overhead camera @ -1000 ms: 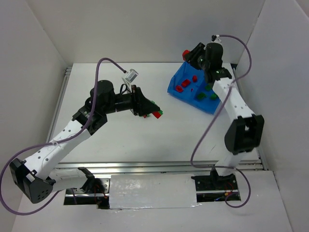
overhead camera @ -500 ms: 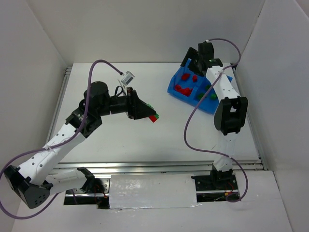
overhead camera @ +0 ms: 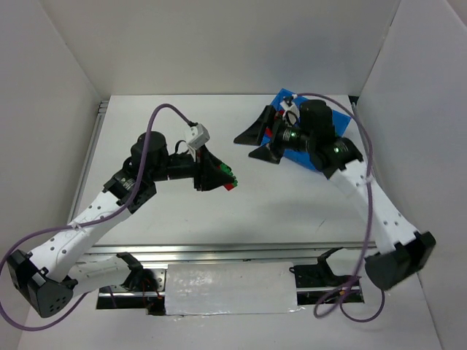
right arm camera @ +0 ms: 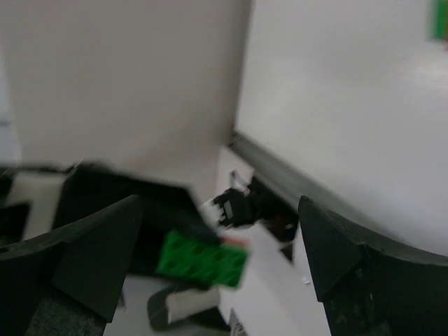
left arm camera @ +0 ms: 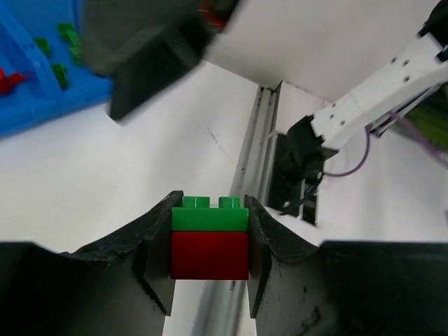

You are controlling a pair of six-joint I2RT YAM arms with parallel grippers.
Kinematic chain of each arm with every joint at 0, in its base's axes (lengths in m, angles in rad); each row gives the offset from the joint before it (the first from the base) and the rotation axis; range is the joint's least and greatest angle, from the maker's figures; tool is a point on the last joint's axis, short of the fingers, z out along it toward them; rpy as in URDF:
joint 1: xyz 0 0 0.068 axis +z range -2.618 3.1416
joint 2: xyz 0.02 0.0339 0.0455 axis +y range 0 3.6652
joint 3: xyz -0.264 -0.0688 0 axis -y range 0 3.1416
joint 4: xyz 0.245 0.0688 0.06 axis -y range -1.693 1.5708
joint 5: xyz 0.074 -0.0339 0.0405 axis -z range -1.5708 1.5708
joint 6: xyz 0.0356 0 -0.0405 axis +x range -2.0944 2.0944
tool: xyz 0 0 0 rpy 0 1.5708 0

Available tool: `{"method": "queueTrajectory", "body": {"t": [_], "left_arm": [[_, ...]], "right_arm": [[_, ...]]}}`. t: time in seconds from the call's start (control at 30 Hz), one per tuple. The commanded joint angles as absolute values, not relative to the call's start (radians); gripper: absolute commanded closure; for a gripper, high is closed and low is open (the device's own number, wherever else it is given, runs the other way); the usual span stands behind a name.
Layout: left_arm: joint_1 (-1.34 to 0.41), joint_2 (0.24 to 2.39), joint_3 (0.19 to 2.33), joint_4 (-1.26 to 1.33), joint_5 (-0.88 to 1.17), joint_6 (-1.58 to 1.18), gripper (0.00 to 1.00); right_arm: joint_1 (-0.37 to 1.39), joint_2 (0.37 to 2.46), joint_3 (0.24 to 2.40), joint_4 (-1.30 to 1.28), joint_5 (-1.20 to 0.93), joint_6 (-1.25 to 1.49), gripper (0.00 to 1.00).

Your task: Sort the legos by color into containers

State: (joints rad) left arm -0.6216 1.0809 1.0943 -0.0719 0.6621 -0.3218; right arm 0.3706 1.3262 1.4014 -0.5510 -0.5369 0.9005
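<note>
Left wrist view: a two-brick stack (left arm camera: 210,232), a green brick (left arm camera: 210,218) seated on a red brick (left arm camera: 210,255), is seen clamped by its sides in the left gripper (left arm camera: 211,210), whose jaws are drawn in tight against it, above the white table (overhead camera: 190,211). Opposite, the right gripper (overhead camera: 244,146) is spread to its widest with nothing in it. It is turned toward the stack and kept apart from it. The blue bin (left arm camera: 66,94) is set at the far right of the table, partly hidden behind the right arm (overhead camera: 365,193), with red and green legos (left arm camera: 63,70) lying inside. Trouble is judged likeliest at the pull-apart. If both bricks are caught at once by the right gripper, nothing will be separated. If the green one is seized off-centre, the stack may be twisted out of the left grip and dropped to the table. Were the joined stack released into either compartment, the colours would be mixed.
</note>
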Motion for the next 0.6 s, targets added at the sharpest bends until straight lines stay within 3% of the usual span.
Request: {"method": "queueTrajectory", "body": {"t": [0.0,0.13,0.57], "left_arm": [[-0.640,1.074,1.083,0.075,0.712,-0.147,1.00],[-0.653,1.042,1.026,0.151,0.703,-0.092,1.00],[-0.653,1.039,1.025,0.181,0.762,-0.068,1.00]], "right_arm": [[0.477,1.223,1.268,-0.391,-0.656,1.156,0.00],[0.554,1.140,1.186,-0.270,-0.664,1.261,0.01],[0.661,1.155,1.273,-0.511,-0.491,1.118,0.02]]}}
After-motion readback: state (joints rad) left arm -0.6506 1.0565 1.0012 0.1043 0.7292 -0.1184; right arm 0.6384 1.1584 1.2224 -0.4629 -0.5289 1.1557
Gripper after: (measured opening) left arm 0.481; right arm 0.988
